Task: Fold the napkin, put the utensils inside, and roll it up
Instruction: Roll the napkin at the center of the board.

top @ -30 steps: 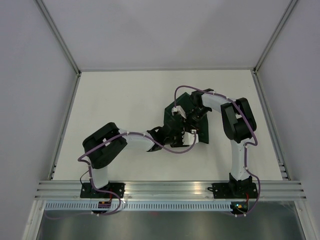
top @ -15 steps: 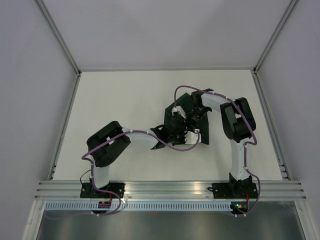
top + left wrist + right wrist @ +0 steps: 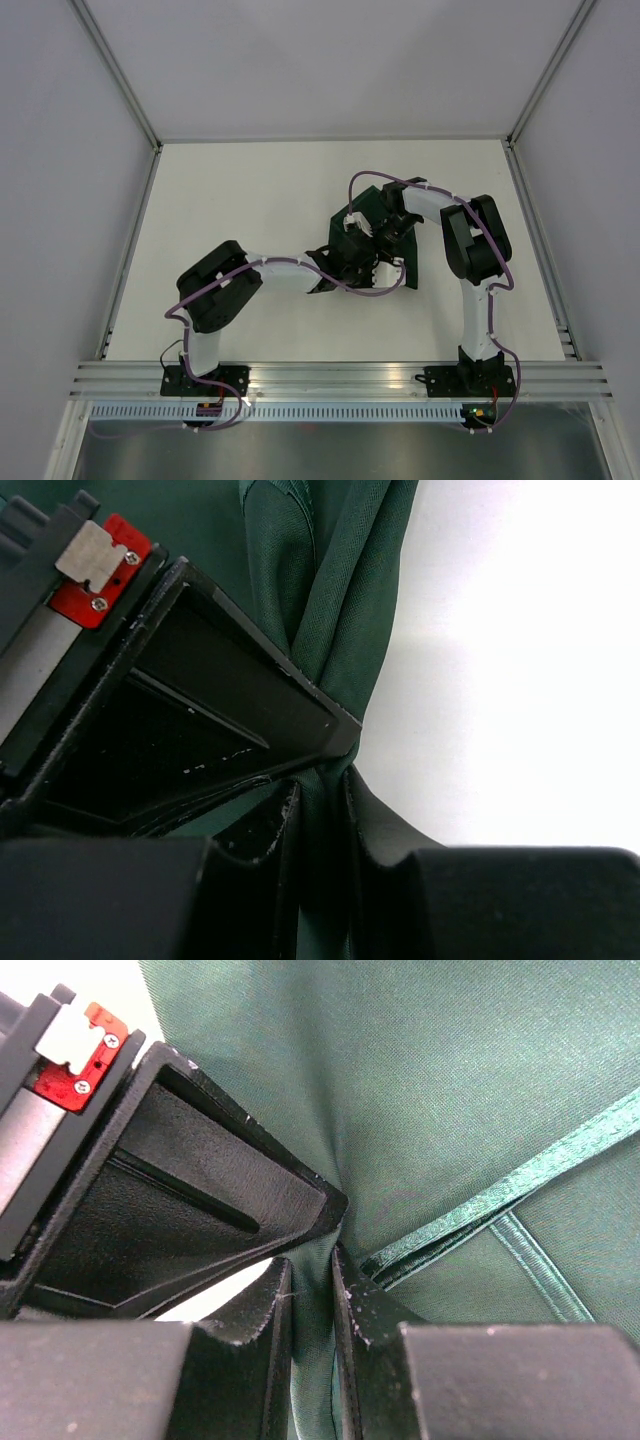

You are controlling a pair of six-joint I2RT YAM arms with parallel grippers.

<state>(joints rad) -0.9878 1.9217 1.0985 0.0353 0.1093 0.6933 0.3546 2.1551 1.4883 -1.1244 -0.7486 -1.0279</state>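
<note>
The dark green napkin lies bunched right of the table's centre, mostly under both wrists. My left gripper reaches in from the left and is shut on a gathered fold of the napkin. The cloth runs up between its fingertips. My right gripper comes down from the far right and is shut on another fold of the napkin, next to a hemmed edge. The cloth is pinched between its fingertips. The utensils are out of view.
The white table is bordered by grey walls at the back and sides. An aluminium rail with both arm bases runs along the near edge. Purple cables loop over the arms above the napkin.
My left arm has stretched further right onto the napkin, and its jaws have closed on a fold. The right arm and its grip have stayed the same.
</note>
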